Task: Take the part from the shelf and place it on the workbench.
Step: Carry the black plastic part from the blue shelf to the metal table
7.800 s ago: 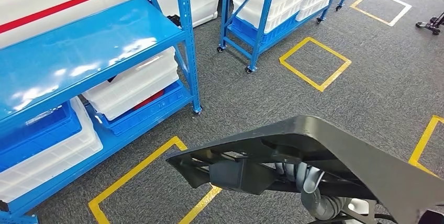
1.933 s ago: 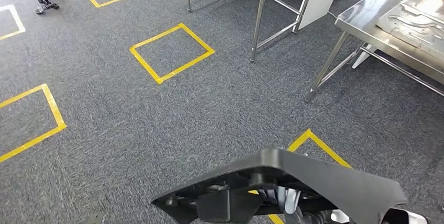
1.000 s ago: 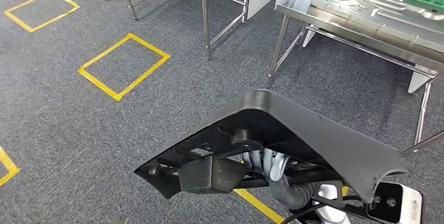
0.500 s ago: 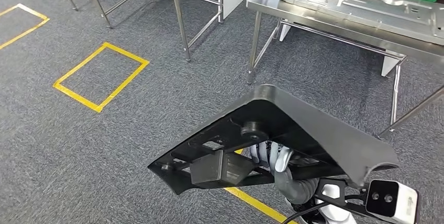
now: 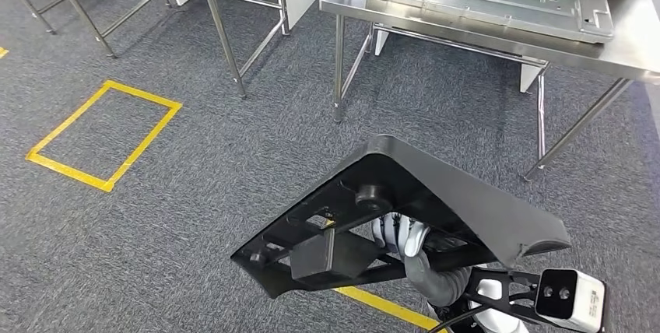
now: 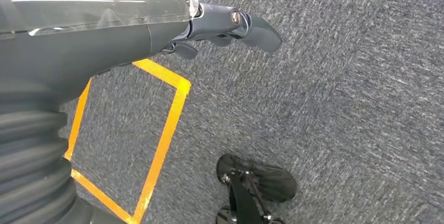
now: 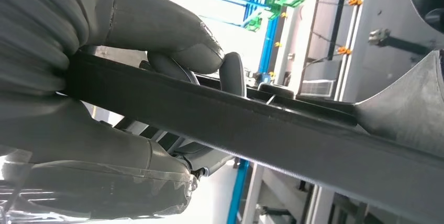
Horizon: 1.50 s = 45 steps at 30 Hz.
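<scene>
Head view: while the right hand [image 5: 405, 240] grips it from beneath, the black part [image 5: 436, 201] hangs over carpet, short of the steel worktop [image 5: 498, 26].
Left wrist view: left hand [image 6: 220, 25] over carpet, fingers loosely extended, holding nothing.
Right wrist view: thumb and fingers [image 7: 173, 41] clamp the part's bar.

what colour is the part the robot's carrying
Black, a matte moulded part; clearest in the head view.

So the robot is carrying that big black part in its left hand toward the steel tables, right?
Not quite: its right hand grips the black part, as the right wrist view shows. The left hand holds nothing; it hangs over the carpet. The steel tables are indeed ahead.
</scene>
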Tool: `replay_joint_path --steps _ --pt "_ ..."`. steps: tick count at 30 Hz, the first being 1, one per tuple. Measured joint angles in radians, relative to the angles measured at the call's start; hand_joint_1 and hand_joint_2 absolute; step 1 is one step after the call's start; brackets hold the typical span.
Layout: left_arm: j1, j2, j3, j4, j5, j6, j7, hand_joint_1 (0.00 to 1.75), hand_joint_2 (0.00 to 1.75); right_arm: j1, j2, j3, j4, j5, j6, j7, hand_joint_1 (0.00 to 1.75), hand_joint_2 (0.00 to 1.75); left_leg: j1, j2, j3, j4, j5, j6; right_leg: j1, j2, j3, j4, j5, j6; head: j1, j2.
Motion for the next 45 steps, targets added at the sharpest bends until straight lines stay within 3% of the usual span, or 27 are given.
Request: replay_joint_path --steps 2,4,5,6,7,8,11,13,15,17,20,21,22,23,26,28,30,31,33,35,37,38,39,40,42,43,45 --pt "0.0 -0.002 0.001 0.0 -0.006 -0.01 -0.003 0.0 1.75 0.015 -0.002 -0.009 -0.006 0.004 0.007 -0.001 1.69 1.75 0.004 0.019 0.007 -0.011 0.005 0.013 0.003 -0.033 -0.017 0.041 -0.027 0.01 0.002 0.0" --pt "0.003 -0.003 0.0 0.0 -0.012 -0.015 -0.008 0.0 1.75 0.032 -0.002 -0.023 -0.014 0.015 0.021 -0.002 1.69 1.75 0.003 0.038 0.01 -0.016 0.005 0.022 0.003 -0.077 -0.072 0.154 -0.089 0.016 0.005 0.0" --pt "0.005 -0.003 0.0 0.0 -0.013 -0.016 -0.012 0.0 1.75 0.042 -0.002 -0.029 -0.017 0.022 0.029 -0.002 1.69 1.75 0.002 0.047 0.009 -0.016 0.004 0.024 0.001 -0.086 -0.105 0.217 -0.116 0.018 0.005 0.0" --pt "0.005 -0.003 0.0 0.0 -0.014 -0.017 -0.016 0.0 1.75 0.051 -0.002 -0.035 -0.018 0.029 0.037 -0.002 1.69 1.75 0.002 0.056 0.009 -0.015 0.003 0.024 -0.001 -0.09 -0.129 0.262 -0.129 0.02 0.005 0.0" --pt "0.005 -0.003 0.0 0.0 -0.014 -0.018 -0.021 0.0 1.75 0.059 -0.002 -0.039 -0.02 0.034 0.044 -0.002 1.69 1.75 0.002 0.065 0.01 -0.015 0.002 0.023 -0.003 -0.094 -0.136 0.272 -0.123 0.021 0.005 0.0" --pt "0.004 -0.003 0.0 0.0 -0.012 -0.019 -0.027 0.0 1.75 0.065 -0.002 -0.043 -0.022 0.038 0.05 -0.002 1.69 1.75 0.002 0.074 0.012 -0.015 0.0 0.022 -0.005 -0.098 -0.122 0.244 -0.099 0.022 0.006 0.0" --pt "0.0 -0.003 0.001 0.0 0.0 -0.026 -0.048 0.0 1.75 0.069 -0.001 -0.049 -0.033 0.042 0.064 -0.002 1.69 1.75 -0.001 0.099 0.022 -0.013 -0.008 0.011 -0.003 -0.143 -0.015 0.042 -0.013 0.013 0.005 0.0" --pt "-0.003 -0.003 0.002 0.0 0.011 -0.033 -0.065 0.0 1.75 0.07 -0.001 -0.052 -0.038 0.043 0.071 -0.002 1.69 1.75 -0.005 0.112 0.027 -0.012 -0.013 -0.001 0.003 -0.16 0.011 -0.011 -0.004 0.004 0.005 0.0" --pt "-0.007 -0.003 0.003 0.0 0.019 -0.043 -0.076 0.0 1.75 0.072 -0.002 -0.058 -0.042 0.039 0.074 -0.002 1.69 1.75 -0.005 0.125 0.032 -0.014 -0.016 -0.013 0.004 -0.14 0.009 -0.011 -0.001 -0.004 0.004 0.0" --pt "-0.01 -0.005 0.003 0.0 0.021 -0.052 -0.08 0.0 1.75 0.073 -0.002 -0.062 -0.043 0.034 0.08 -0.002 1.69 1.75 -0.002 0.103 0.025 0.012 -0.039 -0.024 -0.001 -0.123 0.012 -0.017 0.003 -0.015 0.003 0.0" --pt "-0.009 -0.011 0.003 0.0 0.021 -0.061 -0.08 0.0 1.75 0.075 -0.001 -0.065 -0.041 0.037 0.088 -0.002 1.69 1.75 0.002 0.047 -0.056 0.186 -0.128 -0.033 -0.004 -0.098 0.012 -0.02 0.006 -0.027 0.001 0.0" --pt "-0.008 -0.014 0.003 0.0 0.021 -0.061 -0.077 0.0 1.75 0.077 0.0 -0.065 -0.039 0.041 0.089 -0.002 1.69 1.75 0.002 0.043 -0.086 0.243 -0.147 -0.034 -0.003 -0.087 0.012 -0.019 0.006 -0.028 0.001 0.0" --pt "-0.007 -0.018 0.003 0.0 0.021 -0.061 -0.073 0.0 1.75 0.08 0.0 -0.065 -0.036 0.044 0.089 -0.002 1.69 1.75 0.002 0.041 -0.103 0.271 -0.147 -0.034 -0.002 -0.076 0.012 -0.018 0.006 -0.028 0.001 0.0" --pt "-0.006 -0.022 0.003 0.0 0.021 -0.061 -0.07 0.0 1.75 0.082 0.001 -0.065 -0.034 0.047 0.09 -0.002 1.69 1.75 0.002 0.041 -0.102 0.259 -0.126 -0.033 -0.001 -0.064 0.012 -0.016 0.005 -0.028 0.001 0.0" --pt "-0.006 -0.028 0.003 0.0 0.018 -0.062 -0.064 0.0 1.75 0.084 0.009 -0.065 -0.031 0.056 0.09 -0.002 1.69 1.75 0.003 0.008 -0.026 0.073 -0.026 -0.023 0.0 -0.033 0.011 -0.007 0.002 -0.022 0.001 0.0" --pt "-0.008 -0.031 0.003 0.0 0.015 -0.066 -0.062 0.0 1.75 0.084 0.015 -0.065 -0.029 0.063 0.089 -0.002 1.69 1.75 0.001 -0.015 0.003 0.007 -0.009 -0.012 0.0 -0.017 0.005 -0.003 0.002 -0.012 0.001 0.0" --pt "-0.012 -0.036 0.002 0.0 0.015 -0.072 -0.065 0.0 1.75 0.083 0.018 -0.065 -0.027 0.066 0.083 -0.002 1.69 1.75 -0.001 -0.006 0.006 0.002 -0.008 0.0 -0.002 -0.004 0.002 -0.006 0.005 0.001 0.002 0.0" --pt "-0.013 -0.039 0.002 0.0 0.015 -0.075 -0.068 0.0 1.75 0.083 0.019 -0.065 -0.027 0.067 0.079 -0.002 1.69 1.75 0.0 0.002 0.009 -0.003 -0.004 0.006 -0.001 -0.009 0.001 -0.003 0.003 0.007 0.002 0.0" --pt "-0.015 -0.043 0.001 0.0 0.015 -0.08 -0.072 0.0 1.75 0.08 0.019 -0.065 -0.027 0.068 0.07 -0.002 1.69 1.75 0.004 0.021 0.013 -0.013 0.002 0.02 0.001 -0.046 -0.02 0.044 -0.028 0.015 0.004 0.0" --pt "-0.013 -0.045 0.001 0.0 0.015 -0.083 -0.074 0.0 1.75 0.078 0.019 -0.065 -0.026 0.069 0.065 -0.002 1.69 1.75 0.003 0.04 0.013 -0.015 0.002 0.027 -0.001 -0.084 -0.079 0.164 -0.092 0.02 0.006 0.0" --pt "-0.012 -0.047 0.0 0.0 0.014 -0.085 -0.074 0.0 1.75 0.077 0.019 -0.065 -0.025 0.072 0.06 -0.002 1.69 1.75 0.002 0.058 0.012 -0.015 0.001 0.028 -0.006 -0.092 -0.13 0.265 -0.124 0.025 0.006 0.0" --pt "-0.013 -0.047 0.0 0.0 0.014 -0.086 -0.074 0.0 1.75 0.077 0.018 -0.065 -0.025 0.074 0.055 -0.002 1.69 1.75 0.002 0.064 0.013 -0.015 0.0 0.026 -0.009 -0.094 -0.13 0.265 -0.112 0.027 0.006 0.0" --pt "-0.014 -0.049 -0.001 0.0 0.014 -0.088 -0.074 0.0 1.75 0.076 0.018 -0.065 -0.024 0.077 0.048 -0.002 1.69 1.75 0.002 0.069 0.014 -0.014 -0.001 0.024 -0.012 -0.097 -0.11 0.226 -0.084 0.028 0.006 0.0" --pt "-0.016 -0.05 -0.003 0.0 0.014 -0.091 -0.073 0.0 1.75 0.075 0.018 -0.065 -0.024 0.08 0.04 -0.002 1.69 1.75 0.002 0.073 0.016 -0.013 -0.003 0.021 -0.014 -0.103 -0.074 0.159 -0.049 0.028 0.006 0.0" --pt "-0.019 -0.053 -0.006 0.0 0.015 -0.097 -0.073 0.0 1.75 0.071 0.018 -0.065 -0.025 0.085 0.023 -0.002 1.69 1.75 -0.001 0.079 0.017 -0.007 -0.009 0.011 -0.012 -0.115 -0.009 0.036 -0.009 0.022 0.006 0.0" --pt "-0.02 -0.053 -0.008 0.0 0.015 -0.099 -0.073 0.0 1.75 0.07 0.018 -0.065 -0.026 0.088 0.017 -0.002 1.69 1.75 -0.002 0.08 0.016 -0.004 -0.011 0.005 -0.009 -0.118 0.007 0.004 -0.004 0.018 0.005 0.0" --pt "-0.022 -0.055 -0.011 0.0 0.015 -0.101 -0.074 0.0 1.75 0.07 0.016 -0.064 -0.028 0.092 0.01 -0.002 1.69 1.75 -0.003 0.083 0.018 -0.005 -0.012 -0.008 -0.004 -0.114 0.009 -0.005 -0.006 0.008 0.005 0.0"
